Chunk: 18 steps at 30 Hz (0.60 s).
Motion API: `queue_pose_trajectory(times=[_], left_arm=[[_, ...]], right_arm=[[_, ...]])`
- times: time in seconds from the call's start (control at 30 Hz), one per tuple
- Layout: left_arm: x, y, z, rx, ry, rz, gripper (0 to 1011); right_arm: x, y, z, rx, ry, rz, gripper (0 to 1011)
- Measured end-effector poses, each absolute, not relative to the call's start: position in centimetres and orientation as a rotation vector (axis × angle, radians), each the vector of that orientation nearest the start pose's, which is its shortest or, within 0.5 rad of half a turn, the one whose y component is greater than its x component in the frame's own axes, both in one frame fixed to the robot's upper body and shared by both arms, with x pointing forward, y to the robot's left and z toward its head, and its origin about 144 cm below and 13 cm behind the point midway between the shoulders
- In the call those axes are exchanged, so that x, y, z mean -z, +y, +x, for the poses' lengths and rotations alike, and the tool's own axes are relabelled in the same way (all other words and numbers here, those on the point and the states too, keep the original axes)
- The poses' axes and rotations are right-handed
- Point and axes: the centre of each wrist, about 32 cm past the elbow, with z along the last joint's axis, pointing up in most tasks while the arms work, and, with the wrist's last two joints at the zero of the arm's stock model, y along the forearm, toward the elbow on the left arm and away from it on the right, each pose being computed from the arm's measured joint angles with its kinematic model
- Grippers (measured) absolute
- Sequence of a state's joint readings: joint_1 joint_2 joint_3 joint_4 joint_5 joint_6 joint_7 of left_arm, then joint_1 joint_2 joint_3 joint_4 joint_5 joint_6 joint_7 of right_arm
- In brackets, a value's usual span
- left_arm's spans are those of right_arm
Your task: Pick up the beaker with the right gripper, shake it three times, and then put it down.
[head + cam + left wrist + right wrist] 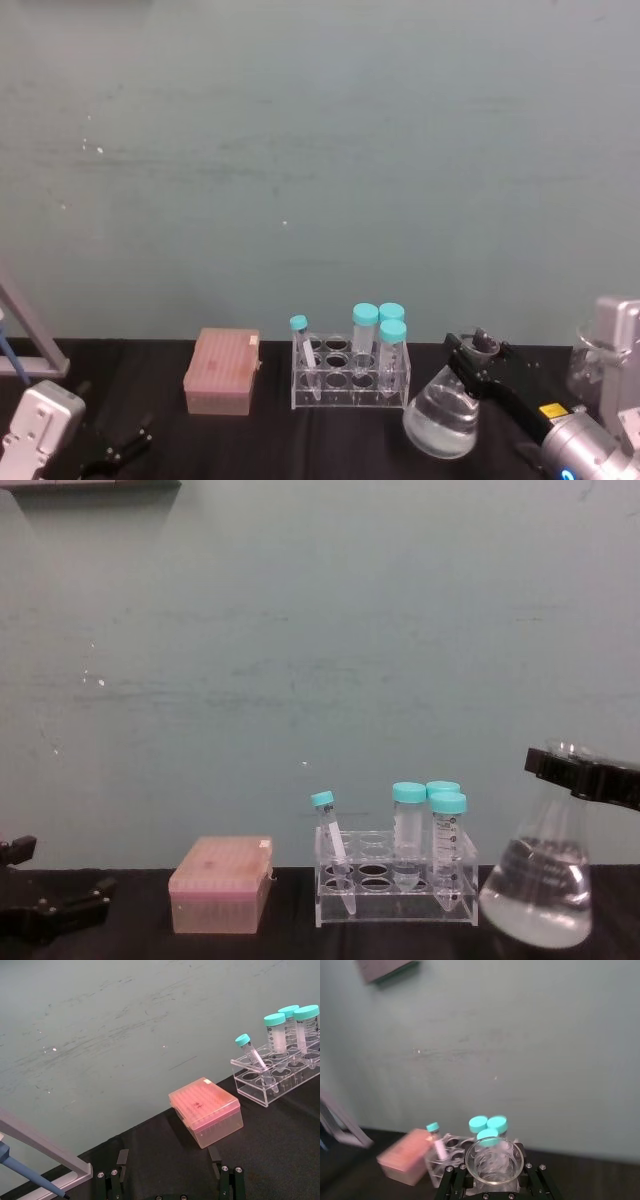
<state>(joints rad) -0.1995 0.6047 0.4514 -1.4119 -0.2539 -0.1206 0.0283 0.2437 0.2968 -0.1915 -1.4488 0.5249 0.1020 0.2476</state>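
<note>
The beaker (540, 890), a clear conical flask holding some clear liquid, is at the right of the black table, just right of the tube rack. My right gripper (572, 767) is shut on its neck just under the rim. From the head the beaker (442, 415) looks tilted, its neck leaning into the right gripper (474, 352). I cannot tell whether its base touches the table. In the right wrist view the beaker's open rim (493, 1146) sits between the jaws of the right gripper (493, 1175). My left gripper (170, 1180) is open and parked low at the table's left.
A clear tube rack (350, 378) with several teal-capped tubes stands at mid-table, close to the beaker's left. A pink tip box (222, 372) lies left of the rack. A pipette stand (30, 340) is at the far left. A teal wall rises behind the table.
</note>
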Motion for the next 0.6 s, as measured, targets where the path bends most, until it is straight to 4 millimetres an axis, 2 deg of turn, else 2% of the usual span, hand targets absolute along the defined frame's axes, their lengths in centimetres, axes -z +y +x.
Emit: queue_pose_trajectory(times=[0.17,0.33,0.6], left_arm=[[-114.0,31.0,48.9,-1.248,-0.285,0.304,1000],[-114.0,31.0,48.9,-1.248,-0.285,0.305,1000],[-114.0,31.0,48.9,-1.248,-0.285,0.305,1000]], right_arm=[[-118.7,-27.3,52.6,1.132,-0.198,-0.061,478],[-118.7,-28.0,52.9,1.123,-0.447,-0.214,478],[-118.6,-28.6,53.2,1.098,-0.661,-0.341,478]])
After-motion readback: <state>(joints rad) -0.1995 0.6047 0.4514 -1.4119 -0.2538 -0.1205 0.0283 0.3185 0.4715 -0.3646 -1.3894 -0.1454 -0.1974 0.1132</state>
